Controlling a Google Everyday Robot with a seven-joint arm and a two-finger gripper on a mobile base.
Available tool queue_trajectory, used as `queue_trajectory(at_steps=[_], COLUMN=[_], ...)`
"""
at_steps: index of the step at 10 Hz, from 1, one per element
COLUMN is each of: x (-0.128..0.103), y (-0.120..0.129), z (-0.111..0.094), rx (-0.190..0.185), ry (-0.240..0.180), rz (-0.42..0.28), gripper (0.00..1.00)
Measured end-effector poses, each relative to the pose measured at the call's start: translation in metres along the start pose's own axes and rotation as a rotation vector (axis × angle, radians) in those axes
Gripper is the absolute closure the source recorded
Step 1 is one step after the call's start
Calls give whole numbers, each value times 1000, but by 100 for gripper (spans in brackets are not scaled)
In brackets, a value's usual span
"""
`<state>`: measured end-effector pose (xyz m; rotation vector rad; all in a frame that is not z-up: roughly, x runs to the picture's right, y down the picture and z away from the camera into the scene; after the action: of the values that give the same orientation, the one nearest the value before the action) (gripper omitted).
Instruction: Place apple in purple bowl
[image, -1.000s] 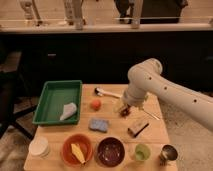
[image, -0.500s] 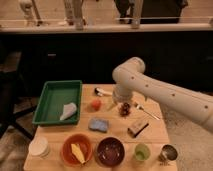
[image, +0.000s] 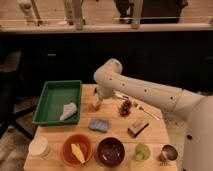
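The apple (image: 94, 105), small and orange-red, lies on the wooden table (image: 117, 135) just right of the green tray. My gripper (image: 98, 98) has come down right over it and hides its upper part. I cannot tell whether it touches the apple. The purple bowl (image: 110, 151) stands at the table's front edge, in the middle, well in front of the apple. It is empty, with a glossy inside.
A green tray (image: 56, 97) with a white cloth (image: 68, 111) stands at the left. A blue sponge (image: 98, 124) lies between apple and bowls. Also on the table: an orange bowl (image: 77, 149) with a yellow item, dark grapes (image: 125, 106), a brown bar (image: 136, 128), a light green cup (image: 141, 151), a metal cup (image: 167, 153) and a white container (image: 39, 146).
My arm has swung left across the table, from near the grapes to above the apple, and the gripper has come down towards it. The apple and the bowls have not moved.
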<state>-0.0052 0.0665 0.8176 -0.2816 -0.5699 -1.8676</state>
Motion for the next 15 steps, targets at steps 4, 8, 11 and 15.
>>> queue_trajectory(at_steps=[4, 8, 11, 15], x=[20, 31, 41, 52], y=[-11, -14, -19, -31], z=[35, 47, 59, 67], rx=[-10, -14, 6, 42], ry=[-23, -36, -32, -21], rz=[-17, -21, -25, -66], gripper=[20, 20, 20, 20])
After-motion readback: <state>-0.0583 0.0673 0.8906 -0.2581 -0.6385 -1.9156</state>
